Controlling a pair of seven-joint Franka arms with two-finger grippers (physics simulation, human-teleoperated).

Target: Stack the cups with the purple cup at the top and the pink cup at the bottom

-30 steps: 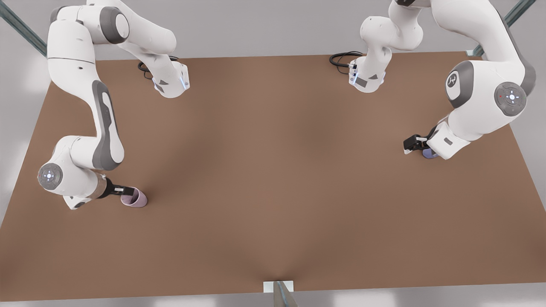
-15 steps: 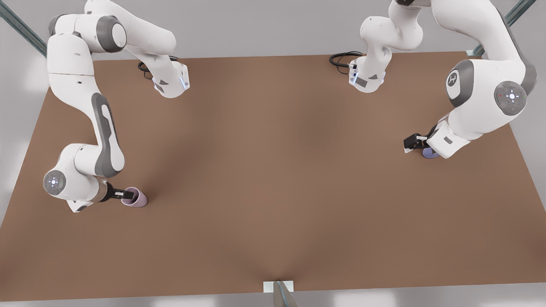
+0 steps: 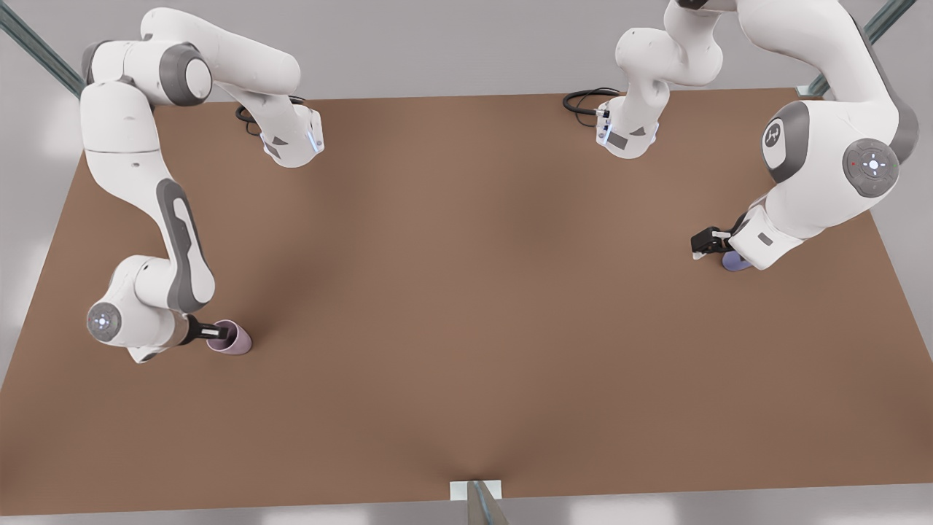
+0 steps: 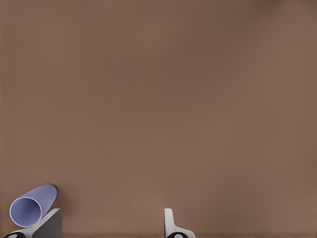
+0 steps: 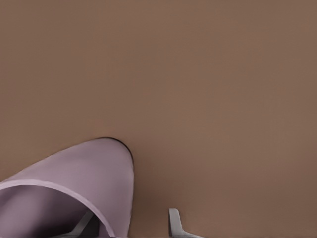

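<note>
brown table [image 3: 466, 328]: flat and bare across the middle; the two cups stand well apart, one near each side edge.
right gripper [image 3: 217, 333]: low at the front view's left, reaching down into the mouth of the pink cup. fingers apart and not yet clamped; in the right wrist view one finger sits inside the cup and the other finger [image 5: 174, 224] outside, with the wall between them.
left gripper [image 3: 705, 245]: low at the front view's right, next to the purple cup. fingers apart with bare table in the gap; nothing held.
pink cup [image 3: 235, 341]: on the table near the front view's left edge, upright, its opening facing up.
purple cup [image 3: 733, 262]: on the table at the front view's right, half hidden under the wrist. in the left wrist view the purple cup [image 4: 30, 207] lies just beside one finger [image 4: 49, 224], outside the gap.
step in hand, as judged: taking hold of each cup; nothing stacked yet.
advice, right: close squarely on the wall, deep enough past the rim that the cup cannot pivot, then lift straight.
advice, left: shift sideways until the rim or body is truly between the fingers before closing; closing now would likely knock it away.
</note>
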